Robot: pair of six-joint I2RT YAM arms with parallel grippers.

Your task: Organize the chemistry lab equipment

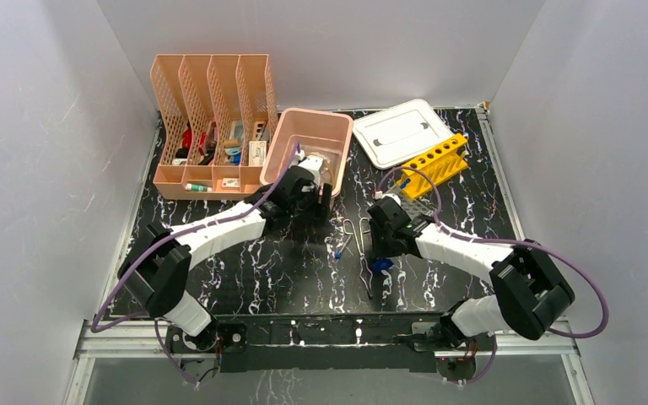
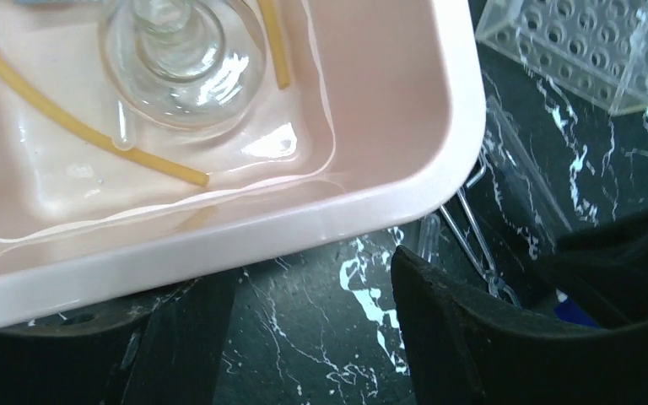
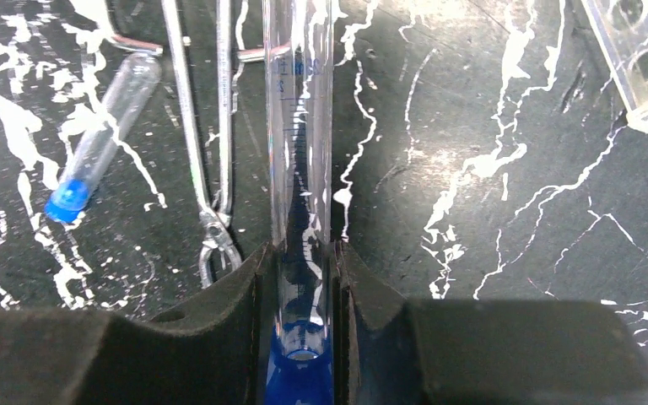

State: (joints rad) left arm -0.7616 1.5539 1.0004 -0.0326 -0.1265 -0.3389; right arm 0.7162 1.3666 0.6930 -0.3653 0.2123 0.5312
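Both arms are basically twins. The left arm [image 1: 219, 224] and right arm [image 1: 460, 245] have smooth white shells on the long links and chunky black housings at the joints. A thin purple cable [image 1: 605, 312] loops loose along each one. Up close, the left gripper [image 2: 321, 337] and right gripper [image 3: 304, 337] have thick matte black fingers [image 3: 177, 354] with angled faces.
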